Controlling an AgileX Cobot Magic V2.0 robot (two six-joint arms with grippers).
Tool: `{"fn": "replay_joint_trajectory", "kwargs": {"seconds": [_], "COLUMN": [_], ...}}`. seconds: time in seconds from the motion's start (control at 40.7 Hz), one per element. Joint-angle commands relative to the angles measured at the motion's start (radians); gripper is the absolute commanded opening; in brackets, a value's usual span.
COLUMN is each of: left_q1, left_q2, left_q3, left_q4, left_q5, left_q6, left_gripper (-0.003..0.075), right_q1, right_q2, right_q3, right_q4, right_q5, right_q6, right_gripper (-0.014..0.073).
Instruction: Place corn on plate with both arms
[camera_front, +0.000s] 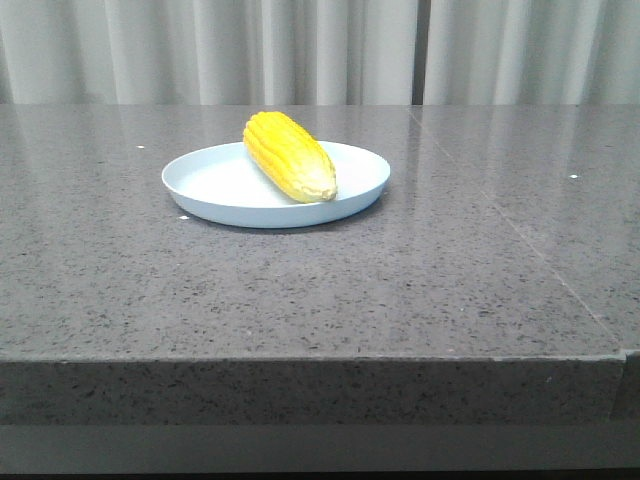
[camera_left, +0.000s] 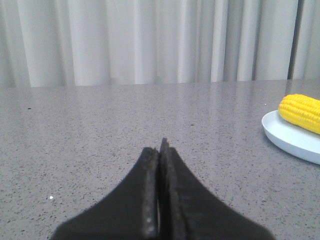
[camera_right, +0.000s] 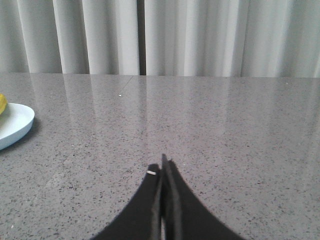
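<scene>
Yellow corn (camera_front: 289, 156) is seen lying on the plate (camera_front: 215, 187), cob slanted, paler tip toward the near right, blunt end overhanging the far rim slightly. The plate rests on the grey speckled stone table (camera_front: 300, 300), left of centre, well back from the near edge.

Step in hand, as judged: the placing looks done; the cob is carried by the plate and touched by nothing else. Neither arm shows in the front view.

Left gripper (camera_left: 161, 150): fingers pressed together, nothing held, high over bare table, the plate and corn well off to one side. Right gripper (camera_right: 163, 167): fingers likewise pressed together and empty, the plate's rim caught only at the edge of its view, well apart.

Next move, as judged: little is called for beyond keeping both arms clear of the plate. If the overhang is disliked, a gentle nudge toward the plate's middle would be needed, with care that the cob is not rolled.

No brand, label or writing can be read on corn, plate or table. Pale curtains (camera_front: 300, 50) are hung behind.
</scene>
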Motion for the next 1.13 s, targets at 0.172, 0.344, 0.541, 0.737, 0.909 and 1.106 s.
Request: {"fn": "replay_joint_trajectory", "kwargs": {"seconds": [0.172,0.344,0.541,0.737,0.909,1.106], "left_q1": [0.002,0.002,0.002,0.015,0.015,0.015], "left_q2": [-0.017,-0.017,-0.017,-0.019,-0.019,-0.019], "left_q3": [0.022,0.022,0.022,0.022,0.022,0.022], "left_q4": [-0.004,-0.004,-0.004,-0.004,-0.004,-0.004], "left_q5": [-0.088,-0.088,-0.088,-0.088,-0.088,-0.088], "left_q6": [0.001,0.001,0.001,0.001,0.001,0.001], "left_gripper": [-0.0020,-0.0020,-0.0020,-0.0020,-0.0020,-0.0020], "right_q1": [-0.005,-0.005,-0.005,-0.005,-0.005,-0.005], "right_q2": [-0.017,-0.017,-0.017,-0.017,-0.017,-0.017], "right_q3": [-0.023,-0.023,-0.023,-0.023,-0.023,-0.023], "right_q4": [0.005,0.005,0.005,0.005,0.005,0.005], "right_q5": [-0.086,-0.084,-0.084,-0.084,-0.084,-0.084], "right_q6": [0.000,0.000,0.000,0.000,0.000,0.000], "right_gripper": [-0.0070,-0.0070,-0.0070,-0.0070,-0.0070,-0.0070]}}
